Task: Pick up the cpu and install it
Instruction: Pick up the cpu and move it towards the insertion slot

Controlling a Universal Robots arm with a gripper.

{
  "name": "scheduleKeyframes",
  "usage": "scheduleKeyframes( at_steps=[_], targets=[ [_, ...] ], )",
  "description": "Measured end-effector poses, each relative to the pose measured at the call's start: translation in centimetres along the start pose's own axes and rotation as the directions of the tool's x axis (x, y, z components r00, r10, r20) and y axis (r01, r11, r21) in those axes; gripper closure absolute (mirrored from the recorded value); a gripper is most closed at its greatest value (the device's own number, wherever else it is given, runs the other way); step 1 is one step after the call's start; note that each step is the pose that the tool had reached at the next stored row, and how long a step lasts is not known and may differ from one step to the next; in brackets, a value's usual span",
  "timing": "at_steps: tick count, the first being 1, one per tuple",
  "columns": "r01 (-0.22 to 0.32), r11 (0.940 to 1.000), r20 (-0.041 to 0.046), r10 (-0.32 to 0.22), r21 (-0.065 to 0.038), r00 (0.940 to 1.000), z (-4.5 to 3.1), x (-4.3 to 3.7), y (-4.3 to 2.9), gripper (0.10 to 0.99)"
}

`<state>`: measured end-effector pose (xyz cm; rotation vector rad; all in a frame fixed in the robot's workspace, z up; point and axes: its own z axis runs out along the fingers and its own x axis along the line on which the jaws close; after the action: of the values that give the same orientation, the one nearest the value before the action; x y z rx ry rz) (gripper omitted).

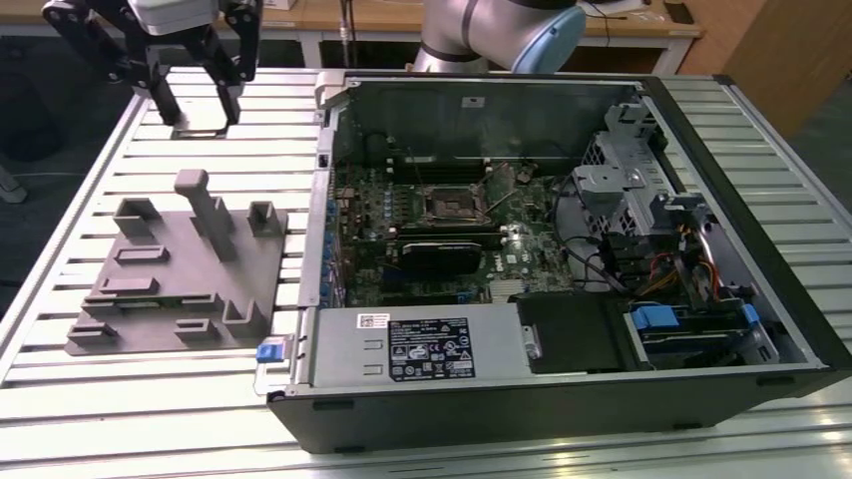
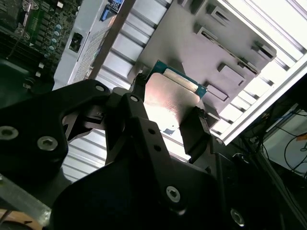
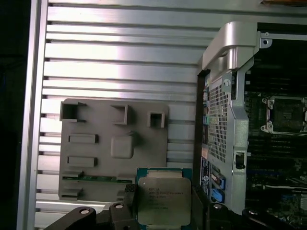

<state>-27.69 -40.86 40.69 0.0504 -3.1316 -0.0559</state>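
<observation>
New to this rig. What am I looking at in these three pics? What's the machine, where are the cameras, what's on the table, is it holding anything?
The machine is one robot arm with a two-finger gripper at its end. The exterior view comes from a camera off the arm and takes in most of the slatted metal table. Both wrist views come from cameras riding on the arm near the gripper, so its black fingers show in them.

On the table lie a grey fixture with raised blocks and slots and, beside it, an open computer case with its motherboard exposed. A dark square socket sits on that board.

The gripper is closed on the cpu, a small square chip with a silvery top. It holds the chip by two opposite edges in the air near the fixture, outside the case.
</observation>
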Motion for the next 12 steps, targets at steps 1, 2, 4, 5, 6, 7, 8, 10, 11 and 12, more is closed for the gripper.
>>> scheduleKeyframes(
  at_steps=[1,2,4,5,6,7,8,10,11,12],
  targets=[
    [0.000,1.0000,-0.0001,0.000,0.000,1.0000,0.00,-0.08,0.00,0.545],
    [0.000,1.0000,-0.0001,0.000,0.000,1.0000,0.00,-0.17,0.00,0.545],
    [0.000,1.0000,-0.0001,0.000,0.000,1.0000,0.00,-0.34,-0.01,0.545],
    [0.000,1.0000,-0.0001,0.000,0.000,1.0000,0.00,-0.41,-0.01,0.545],
    [0.000,1.0000,-0.0001,0.000,0.000,1.0000,-0.01,-0.48,-0.02,0.545],
    [0.000,1.0000,-0.0002,0.000,0.000,1.0000,-0.01,-0.54,-0.02,0.545],
    [0.000,1.0000,-0.0001,0.000,0.000,1.0000,-0.01,-0.61,-0.02,0.545],
    [0.000,1.0000,-0.0001,0.000,0.000,1.0000,0.00,-0.74,-0.02,0.545],
    [0.000,1.0000,-0.0002,0.000,0.000,1.0000,-0.01,-0.80,-0.02,0.545],
    [0.000,1.0000,-0.0001,0.000,0.000,1.0000,-0.01,-0.89,-0.03,0.545]
  ],
)
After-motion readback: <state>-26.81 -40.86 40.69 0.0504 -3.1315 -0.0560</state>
